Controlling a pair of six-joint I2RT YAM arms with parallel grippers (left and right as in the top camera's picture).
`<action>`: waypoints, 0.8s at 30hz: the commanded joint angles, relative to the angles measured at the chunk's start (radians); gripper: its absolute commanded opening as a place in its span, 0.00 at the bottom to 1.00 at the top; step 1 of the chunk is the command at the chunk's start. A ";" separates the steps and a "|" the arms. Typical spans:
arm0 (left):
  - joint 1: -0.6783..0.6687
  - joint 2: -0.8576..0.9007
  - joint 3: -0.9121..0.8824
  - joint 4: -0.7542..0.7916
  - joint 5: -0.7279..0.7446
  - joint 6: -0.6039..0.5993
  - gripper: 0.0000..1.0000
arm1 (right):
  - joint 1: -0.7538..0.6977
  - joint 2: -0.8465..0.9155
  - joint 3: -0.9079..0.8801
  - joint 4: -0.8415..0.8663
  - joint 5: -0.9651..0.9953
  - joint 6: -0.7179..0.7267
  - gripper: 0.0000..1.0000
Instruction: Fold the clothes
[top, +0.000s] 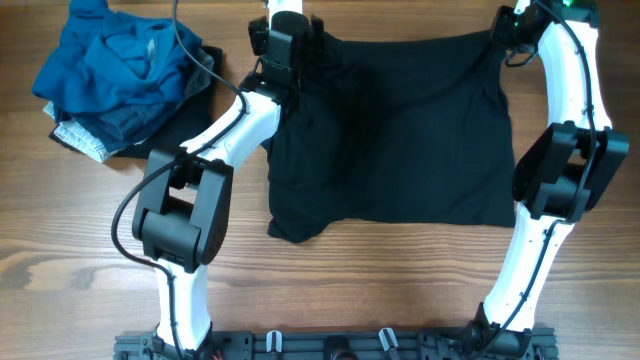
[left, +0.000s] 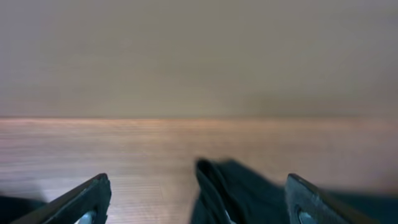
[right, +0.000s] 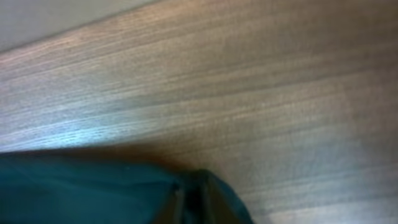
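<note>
On the table, seen from overhead, the black shirt lies spread flat in the middle, between my two arms. Its long axis runs side to side across my front. One long edge lies far from me, up by both hands, and the other is nearer my base, where the near left corner is bunched and uneven. My left hand sits at the shirt's far left corner and my right hand at its far right corner. A pile of blue and grey garments lies well to the left of the shirt, apart from it.

From my left wrist, my two fingers are spread wide. A fold of the shirt lies on the wood between them, nearer the right one. Neither finger presses on it.

From my right wrist, the cloth fills the lower left of the view and gathers to a small peak at the bottom edge, right where my fingertips meet. The fingers themselves are mostly hidden by the fabric, so I can only say the hand appears pressed together, pinching that corner of the shirt. Bare wood runs beyond it.
</note>
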 joint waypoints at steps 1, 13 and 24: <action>0.009 0.006 0.011 -0.050 0.131 0.094 0.89 | -0.005 0.012 0.004 0.051 -0.008 -0.050 0.91; 0.064 -0.016 0.014 -0.431 0.183 0.084 0.91 | -0.014 -0.239 0.012 -0.325 -0.243 0.039 1.00; 0.064 -0.489 0.038 -0.993 0.309 -0.214 0.89 | -0.011 -0.661 0.010 -0.674 -0.098 0.158 0.95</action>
